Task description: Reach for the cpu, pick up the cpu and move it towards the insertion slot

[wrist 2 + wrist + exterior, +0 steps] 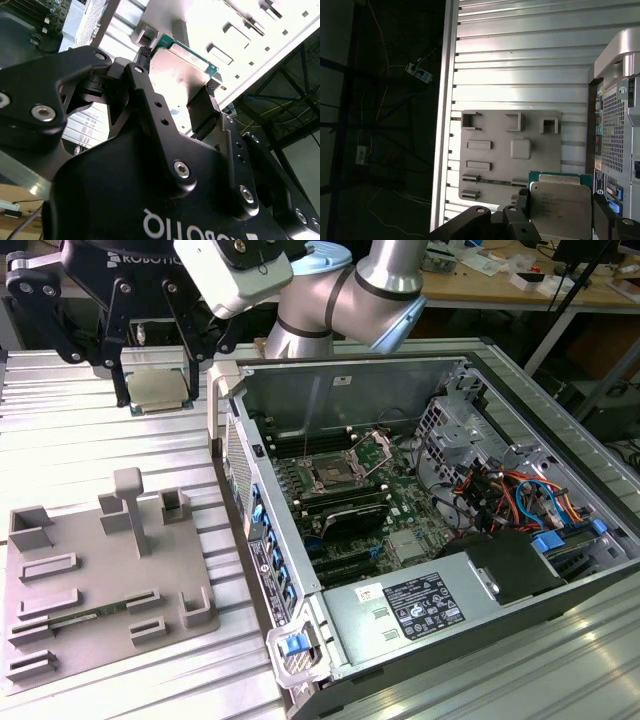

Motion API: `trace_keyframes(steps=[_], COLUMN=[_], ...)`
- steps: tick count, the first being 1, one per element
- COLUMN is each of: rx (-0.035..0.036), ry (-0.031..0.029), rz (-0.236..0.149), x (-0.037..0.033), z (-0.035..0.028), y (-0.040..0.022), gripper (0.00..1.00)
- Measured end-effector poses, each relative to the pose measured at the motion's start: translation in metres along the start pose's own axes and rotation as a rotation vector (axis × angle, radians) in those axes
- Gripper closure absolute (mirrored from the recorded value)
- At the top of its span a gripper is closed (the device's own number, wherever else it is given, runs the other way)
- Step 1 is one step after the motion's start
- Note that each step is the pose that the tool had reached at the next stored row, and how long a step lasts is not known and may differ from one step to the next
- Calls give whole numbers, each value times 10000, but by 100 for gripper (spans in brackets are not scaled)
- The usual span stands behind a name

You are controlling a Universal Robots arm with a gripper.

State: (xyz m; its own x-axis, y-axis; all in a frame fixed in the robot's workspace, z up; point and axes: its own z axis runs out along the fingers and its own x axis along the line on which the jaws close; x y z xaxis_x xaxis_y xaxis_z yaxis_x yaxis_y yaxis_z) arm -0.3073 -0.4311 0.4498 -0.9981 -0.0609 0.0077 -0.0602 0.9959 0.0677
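I see my hand (160, 392) gripping the cpu (158, 387) by two sides, held up above the worktop (60, 440). In the exterior view the cpu is at ten o'clock from the insertion slot (330, 477), well apart from it. The grey block (100, 570) lies at seven o'clock from the cpu.

In the exterior view the open computer case (350, 390) is leaving free room above the insertion slot (330, 477), lying at 4 o'clock from the cpu (158, 390) in the jaws. Its side wall (238, 455) is standing between them, and the grey fixture (90, 590) is rising at 6 o'clock.
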Motion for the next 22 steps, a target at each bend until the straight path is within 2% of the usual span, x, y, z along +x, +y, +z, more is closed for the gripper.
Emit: trace_keyframes(steps=[10,22], rx=[0,0], ry=[0,1], rz=[-1,0], x=[-121,-229], z=[-2,-3], y=[-7,-14], gripper=[45,45])
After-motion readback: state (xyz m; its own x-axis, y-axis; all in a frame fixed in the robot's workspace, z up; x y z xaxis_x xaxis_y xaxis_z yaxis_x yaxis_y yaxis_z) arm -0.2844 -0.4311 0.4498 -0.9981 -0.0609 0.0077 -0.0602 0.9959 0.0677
